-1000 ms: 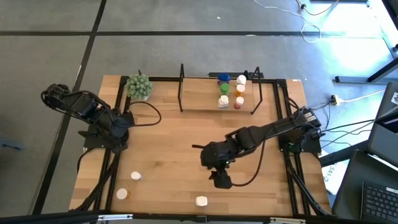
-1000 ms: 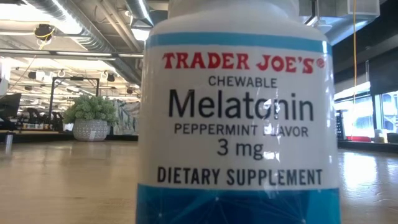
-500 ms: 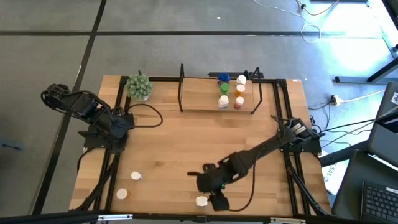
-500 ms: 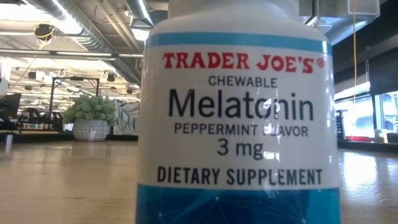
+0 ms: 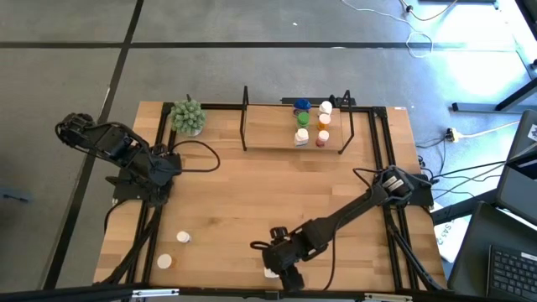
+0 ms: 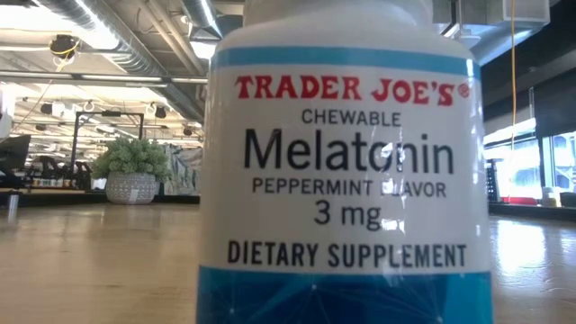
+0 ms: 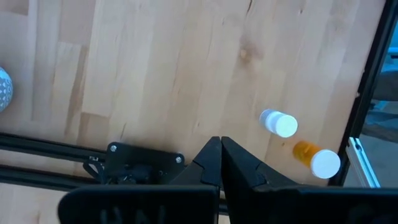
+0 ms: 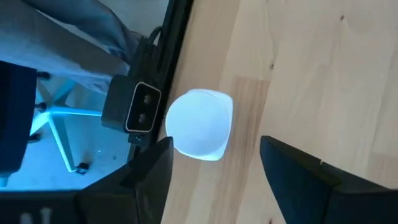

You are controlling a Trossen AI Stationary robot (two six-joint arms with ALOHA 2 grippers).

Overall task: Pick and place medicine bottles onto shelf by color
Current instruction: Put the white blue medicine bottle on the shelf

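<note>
The right hand (image 8: 214,165) hovers spread open over one white-capped white medicine bottle (image 8: 199,123) at the wooden bench's (image 5: 252,184) front edge. Six small bottles (image 5: 312,123) stand on the light-wood shelf (image 5: 268,143); two more (image 5: 173,249) stand front-left. The left hand (image 7: 221,163), clenched, waits left.

We see even daylight on the table (image 5: 252,193), blue-white glare on the floor (image 5: 470,33) beyond, and ceiling lights (image 6: 90,36) bright behind the sharp, frame-filling melatonin bottle (image 6: 346,180).
</note>
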